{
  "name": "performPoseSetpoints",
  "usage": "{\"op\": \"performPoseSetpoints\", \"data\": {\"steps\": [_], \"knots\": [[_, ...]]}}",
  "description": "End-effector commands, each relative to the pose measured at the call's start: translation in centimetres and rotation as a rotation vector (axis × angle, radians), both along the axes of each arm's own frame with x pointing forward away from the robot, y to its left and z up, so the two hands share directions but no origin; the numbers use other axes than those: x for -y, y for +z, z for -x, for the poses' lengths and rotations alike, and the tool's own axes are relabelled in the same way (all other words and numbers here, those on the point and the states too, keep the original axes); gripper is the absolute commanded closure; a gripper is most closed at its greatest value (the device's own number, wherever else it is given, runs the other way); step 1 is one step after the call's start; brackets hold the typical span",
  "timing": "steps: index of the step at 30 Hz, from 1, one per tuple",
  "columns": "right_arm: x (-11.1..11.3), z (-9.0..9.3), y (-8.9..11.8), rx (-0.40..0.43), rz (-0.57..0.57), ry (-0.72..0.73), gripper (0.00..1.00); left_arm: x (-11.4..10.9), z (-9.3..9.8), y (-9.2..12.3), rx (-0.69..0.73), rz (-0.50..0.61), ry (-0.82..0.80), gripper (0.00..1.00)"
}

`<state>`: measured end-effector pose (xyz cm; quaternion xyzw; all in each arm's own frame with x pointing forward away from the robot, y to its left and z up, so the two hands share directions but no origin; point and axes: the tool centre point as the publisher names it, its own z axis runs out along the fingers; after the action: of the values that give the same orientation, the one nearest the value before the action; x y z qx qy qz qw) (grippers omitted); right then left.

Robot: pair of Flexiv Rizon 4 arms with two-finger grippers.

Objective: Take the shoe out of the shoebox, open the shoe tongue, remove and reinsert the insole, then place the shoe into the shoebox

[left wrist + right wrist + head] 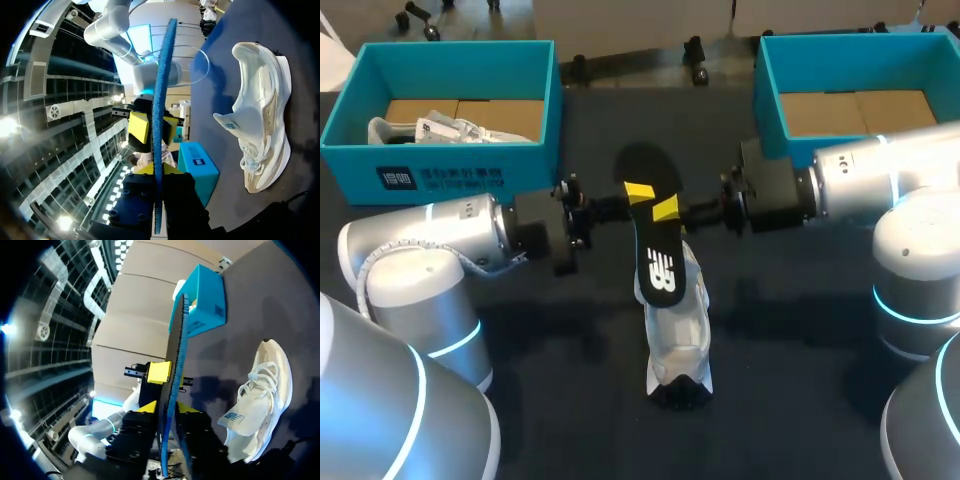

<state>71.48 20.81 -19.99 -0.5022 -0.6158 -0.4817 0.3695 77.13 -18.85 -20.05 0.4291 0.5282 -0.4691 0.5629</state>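
- shoe (678,340): far end hidden under insole (655,240) in head view.
- right shoebox (767,90): right side cut off at edge, near corner behind right arm (880,170).
- left shoebox (450,165): white contents (440,130) partly behind wall, too small to identify.
- wrist views: insole nearly edge-on, black face seen at a slant in the right one.

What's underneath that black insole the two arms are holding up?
The white shoe lies on the table below the insole. From above, the insole covers the shoe's far end, so that part cannot be seen.
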Motion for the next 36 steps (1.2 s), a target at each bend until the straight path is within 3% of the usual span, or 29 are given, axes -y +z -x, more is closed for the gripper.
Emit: {"op": "performPoseSetpoints", "data": {"steps": [1, 8, 17, 31, 36], "knots": [[1.1, 0.5, 0.6, 0.039, 0.045, 0.022, 0.0, -1.5, 0.7, 0.4, -0.005, -0.014, -0.018, 1.0], [4.4, 2.0, 0.4, 0.158, 0.119, 0.073, 0.0, -4.0, 2.7, 0.7, -0.027, -0.053, -0.061, 1.0], [7.7, 3.3, 0.1, 0.262, 0.199, 0.059, 0.0, -7.0, 7.2, 1.3, -0.125, -0.088, -0.119, 1.0], [7.7, 3.3, 0.1, 0.262, 0.199, 0.059, 0.0, -9.1, 14.5, 0.5, -0.134, -0.192, -0.183, 1.0], [8.5, 2.8, 0.3, 0.456, 0.39, 0.215, 0.0, -8.5, 16.6, 0.1, -0.174, -0.205, -0.186, 1.0]]}}
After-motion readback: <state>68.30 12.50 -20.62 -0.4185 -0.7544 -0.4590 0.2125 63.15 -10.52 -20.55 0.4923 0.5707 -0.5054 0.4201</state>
